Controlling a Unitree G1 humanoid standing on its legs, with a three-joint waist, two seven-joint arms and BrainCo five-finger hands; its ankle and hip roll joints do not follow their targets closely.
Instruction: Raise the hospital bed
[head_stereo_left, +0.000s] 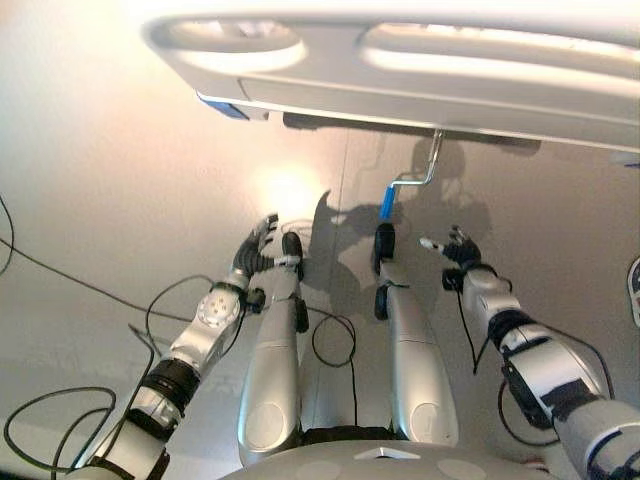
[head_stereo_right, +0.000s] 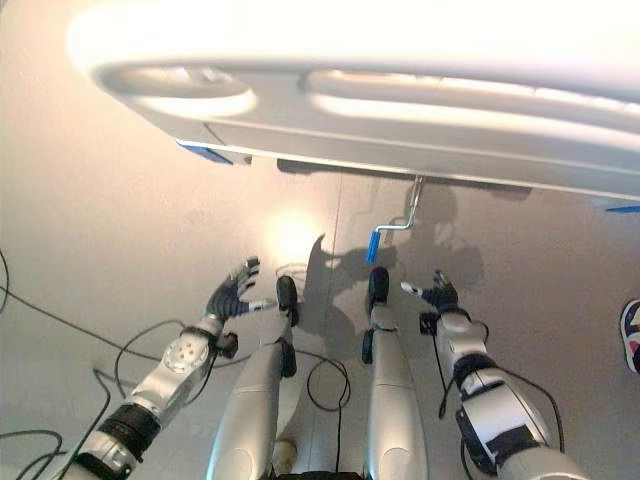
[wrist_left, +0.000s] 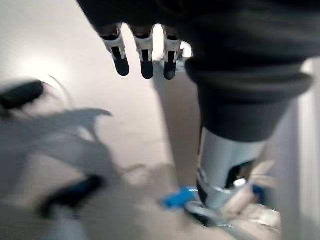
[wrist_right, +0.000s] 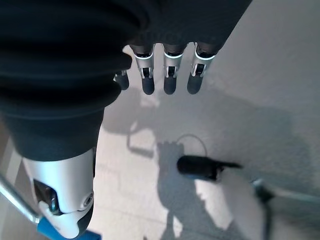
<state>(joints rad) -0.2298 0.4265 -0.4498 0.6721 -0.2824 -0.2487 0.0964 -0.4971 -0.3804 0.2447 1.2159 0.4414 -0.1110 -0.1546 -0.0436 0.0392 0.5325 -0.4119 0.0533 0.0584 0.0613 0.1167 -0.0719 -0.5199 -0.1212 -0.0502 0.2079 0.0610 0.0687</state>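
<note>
The hospital bed (head_stereo_left: 420, 75) stands across the far side of the floor (head_stereo_left: 120, 180), its pale footboard facing the robot. From the underside of the footboard a metal crank (head_stereo_left: 425, 170) hangs down, bent like a step, and it ends in a blue handle (head_stereo_left: 387, 203) that points out toward the robot.

The right hand (head_stereo_left: 457, 247) hovers just beside the crank, a little nearer the robot than the blue handle and to its right. It does not touch the handle. Its fingers (wrist_right: 168, 80) are straight and relaxed, and they grasp nothing; in the right wrist view the blue handle (wrist_right: 50, 229) and a stretch of the metal crank show close to the thumb.

The left hand (head_stereo_left: 257, 246) hangs on the other side of the crank, well apart from the blue handle and about as near to the robot as the right hand. Its fingers (wrist_left: 146, 57) are also released and loosely spread over bare floor, holding nothing. In the left wrist view the blue handle (wrist_left: 176, 197) shows past the thumb.
</note>
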